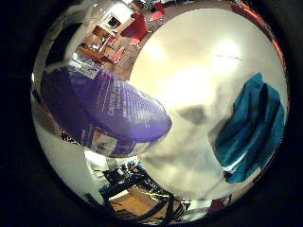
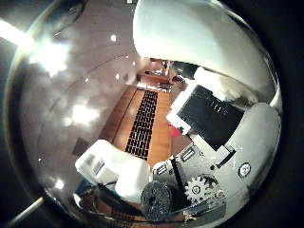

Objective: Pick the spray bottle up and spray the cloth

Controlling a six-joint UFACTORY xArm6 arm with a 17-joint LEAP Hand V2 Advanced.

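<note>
In the right little finger side palm view a purple spray bottle (image 1: 109, 104) with a printed label fills much of the picture, close to my palm. Its purple end reaches out over the white table (image 1: 204, 57) towards a teal cloth (image 1: 251, 123) that lies crumpled on the table. The bottle casts a shadow on the table beside the cloth. In the right thumb side palm view my hand (image 2: 214, 142) shows white, black and geared parts curled in close to the camera, with a white finger (image 2: 195, 38) arching over.
Red chairs (image 1: 137, 28) and wooden furniture stand beyond the table's far edge. The right thumb side palm view looks out at a grey ceiling with lights (image 2: 81, 114) and a wooden wall with a dark panel (image 2: 142, 119).
</note>
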